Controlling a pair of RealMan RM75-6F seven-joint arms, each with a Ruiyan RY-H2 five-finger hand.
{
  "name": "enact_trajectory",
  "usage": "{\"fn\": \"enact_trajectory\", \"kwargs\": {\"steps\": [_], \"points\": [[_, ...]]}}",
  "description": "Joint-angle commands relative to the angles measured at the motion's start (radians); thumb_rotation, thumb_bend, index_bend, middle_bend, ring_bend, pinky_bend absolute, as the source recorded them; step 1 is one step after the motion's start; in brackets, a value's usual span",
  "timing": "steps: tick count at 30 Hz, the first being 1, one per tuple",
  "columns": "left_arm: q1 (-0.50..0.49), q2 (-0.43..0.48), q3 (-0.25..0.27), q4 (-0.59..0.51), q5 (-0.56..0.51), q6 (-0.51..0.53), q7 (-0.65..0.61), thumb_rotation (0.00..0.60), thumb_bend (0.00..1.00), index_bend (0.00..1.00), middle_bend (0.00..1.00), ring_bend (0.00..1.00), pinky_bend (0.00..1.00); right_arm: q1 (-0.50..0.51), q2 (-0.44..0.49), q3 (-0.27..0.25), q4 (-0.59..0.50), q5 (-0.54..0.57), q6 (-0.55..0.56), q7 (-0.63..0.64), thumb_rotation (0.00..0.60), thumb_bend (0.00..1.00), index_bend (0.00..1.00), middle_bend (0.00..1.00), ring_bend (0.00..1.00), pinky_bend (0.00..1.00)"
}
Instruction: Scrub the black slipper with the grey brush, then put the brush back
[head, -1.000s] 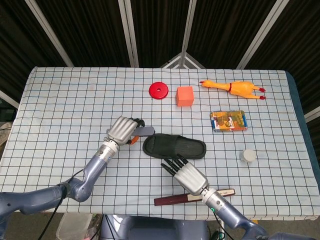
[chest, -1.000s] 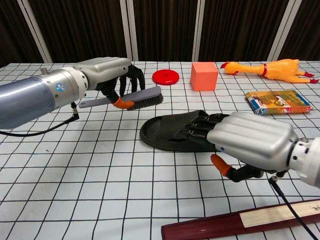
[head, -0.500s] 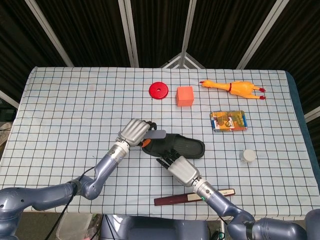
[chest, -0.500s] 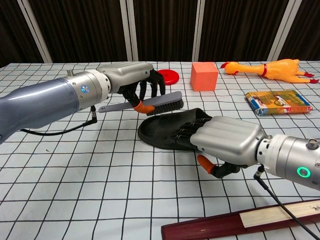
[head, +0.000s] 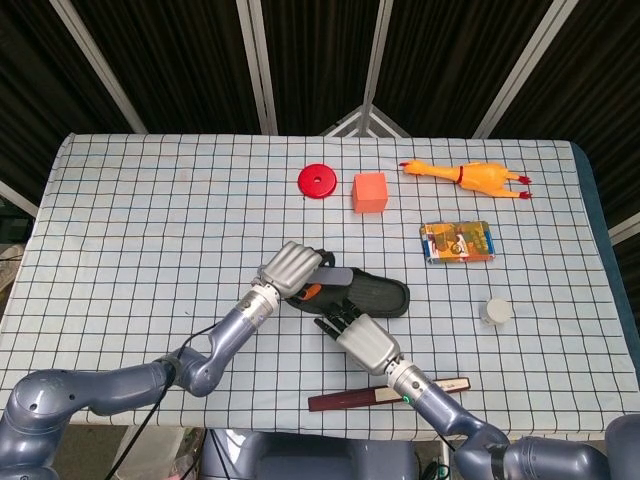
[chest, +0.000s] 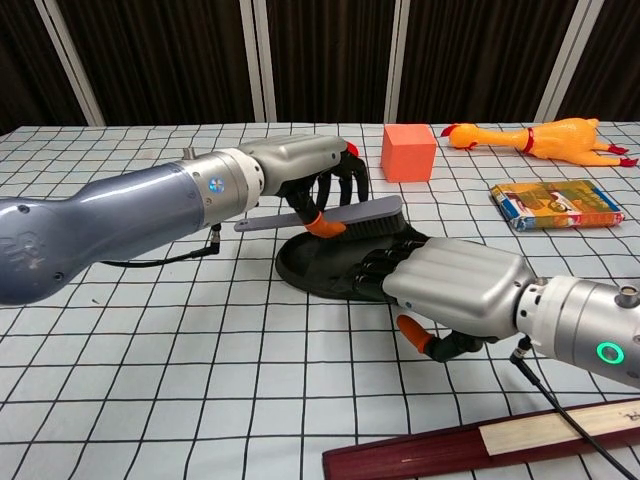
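The black slipper (chest: 335, 268) lies near the middle of the checked worktop (head: 150, 220); the left hand (chest: 300, 165) has its fingers (chest: 352, 185) curled round the grey brush (chest: 345, 217), holding it bristles down over the slipper's left end, though contact cannot be told; the right hand (chest: 455, 290) rests its fingers (chest: 385, 262) flat on the slipper's near side, gripping nothing.

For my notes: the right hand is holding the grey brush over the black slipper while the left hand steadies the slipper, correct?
The hands are swapped. The chest view shows the left hand holding the grey brush over the black slipper, while the right hand steadies it.
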Motion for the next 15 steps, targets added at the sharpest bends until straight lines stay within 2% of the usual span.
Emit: {"fn": "enact_trajectory", "kwargs": {"steps": [1,5,8,15], "points": [[-0.009,-0.007,0.0,0.009,-0.001,-0.004,-0.008,0.6,0.51,0.52,0.6,0.49,0.56,0.004,-0.001,-0.005,-0.006,0.006,0.008,-0.009,0.6,0.8,0.05,0.1,0.05,0.13],[-0.004,0.011,0.012,-0.005,0.004,0.002,-0.009,0.6,0.51,0.51,0.6,0.49,0.56,0.008,-0.003,-0.01,-0.009,0.018,0.017,-0.019,0.6,0.81,0.05,0.1,0.05,0.13],[0.003,0.057,0.025,-0.048,-0.026,-0.023,0.005,0.6,0.51,0.51,0.6,0.49,0.56,0.012,-0.002,-0.017,-0.011,0.029,0.028,-0.028,0.6,0.81,0.05,0.1,0.05,0.13],[0.001,0.172,0.057,-0.148,-0.19,-0.08,0.096,0.6,0.51,0.51,0.6,0.49,0.56,0.019,-0.003,-0.027,-0.013,0.043,0.052,-0.028,0.6,0.81,0.05,0.1,0.05,0.13]]}}
